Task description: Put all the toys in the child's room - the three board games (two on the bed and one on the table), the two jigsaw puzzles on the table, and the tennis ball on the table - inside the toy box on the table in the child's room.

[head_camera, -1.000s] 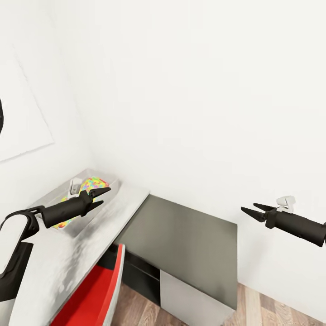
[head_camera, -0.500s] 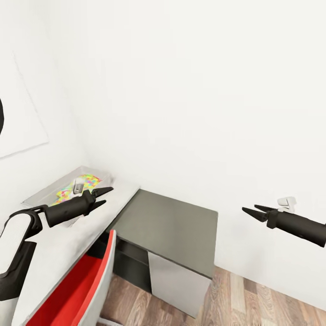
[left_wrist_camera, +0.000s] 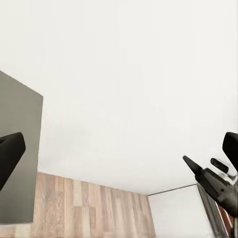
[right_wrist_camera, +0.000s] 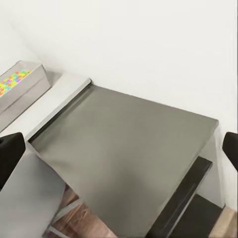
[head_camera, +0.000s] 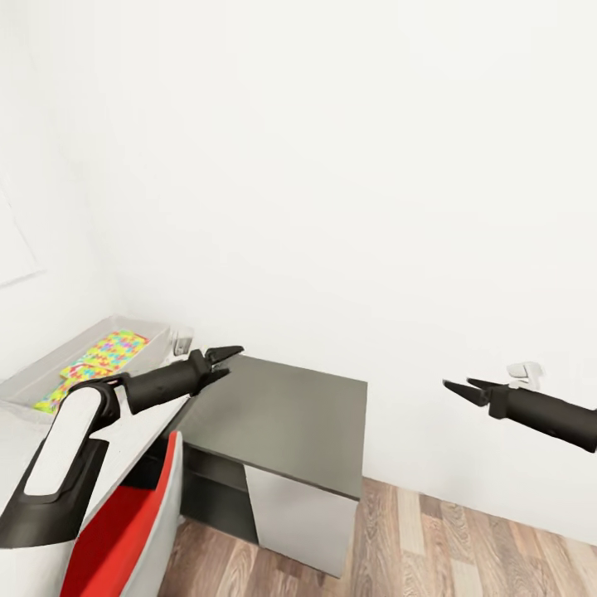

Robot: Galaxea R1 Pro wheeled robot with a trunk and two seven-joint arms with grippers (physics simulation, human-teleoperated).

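The toy box (head_camera: 62, 352) stands on the table's pale top (head_camera: 137, 431) at the far left, against the wall. A multicoloured jigsaw puzzle (head_camera: 108, 352) lies flat inside it, and the box (right_wrist_camera: 27, 89) with the puzzle (right_wrist_camera: 11, 82) also shows in the right wrist view. My left gripper (head_camera: 225, 359) is open and holds nothing, in the air over the edge of the table's lower dark grey section (head_camera: 282, 410), to the right of the box. My right gripper (head_camera: 458, 386) hangs open and holds nothing, far right before the white wall. The bed, board games and tennis ball are out of view.
A red chair (head_camera: 116, 531) is pushed in under the pale top at bottom left. White cabinet panels (head_camera: 303, 518) carry the dark section (right_wrist_camera: 129, 148). Wood plank floor (head_camera: 464, 547) stretches to the right. White walls close off the corner.
The camera has swung right, so the toy box and table sit further left in the picture. My left gripper has reached out right of the box. The right gripper holds its place.
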